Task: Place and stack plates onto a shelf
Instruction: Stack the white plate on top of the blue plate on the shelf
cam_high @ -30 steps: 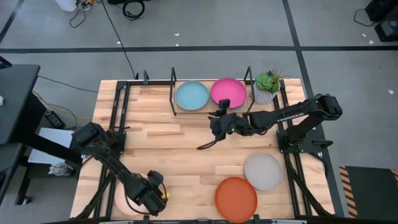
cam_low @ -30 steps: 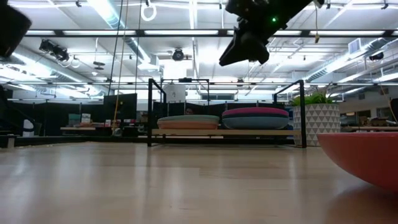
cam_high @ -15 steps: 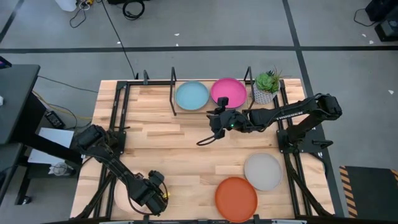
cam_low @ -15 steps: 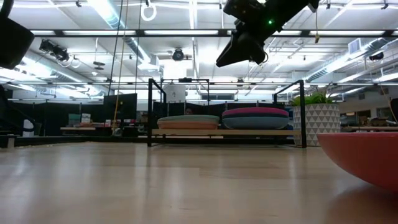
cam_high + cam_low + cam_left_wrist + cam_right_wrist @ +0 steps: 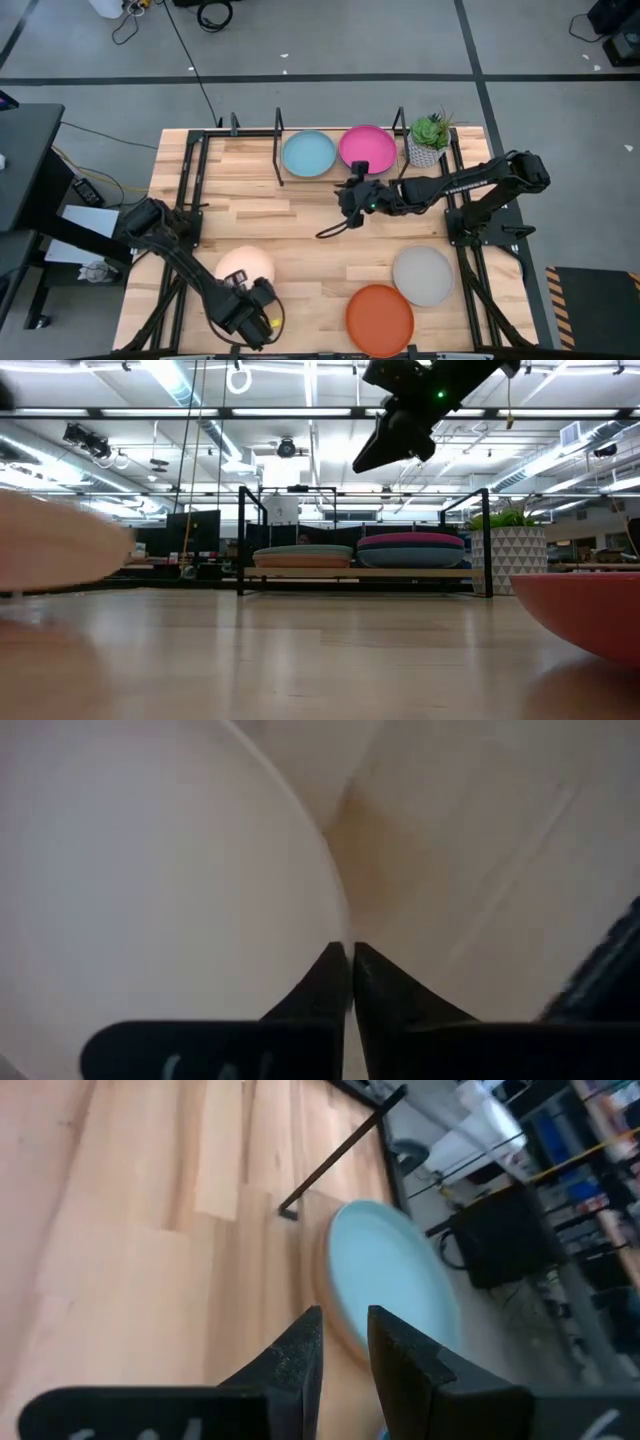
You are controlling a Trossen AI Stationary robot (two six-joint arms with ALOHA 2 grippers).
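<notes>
The cream plate [image 5: 244, 268] hangs over the near left part of the table, with my left gripper [image 5: 257, 300] shut on it at its near side. The shelf [image 5: 278, 160] stands at the far edge and carries two stacks, one topped by the light teal plate [image 5: 308, 154], the other by the magenta plate [image 5: 366, 148]. The grey plate [image 5: 422, 275] and the orange plate [image 5: 380, 319] lie flat on the table at the near right. My right gripper [image 5: 347, 203] hovers open in front of the shelf, holding nothing. My left gripper pinches the cream plate's rim [image 5: 338, 920] between its two fingers [image 5: 385, 995], coming from the table's left side. The plate reaches away from the fingers toward the far edge. In the low view the cream plate [image 5: 60, 545] hangs clear above the tabletop.
A potted plant [image 5: 430, 138] stands right of the shelf. Long black frame rails [image 5: 190, 190] run along the table's left and right sides. Bare wood lies between the shelf and the near plates.
My left gripper has shut on the cream plate's rim and moved up a little. The plate, which lay at the near left edge, is now lifted clear and farther in over the table.
</notes>
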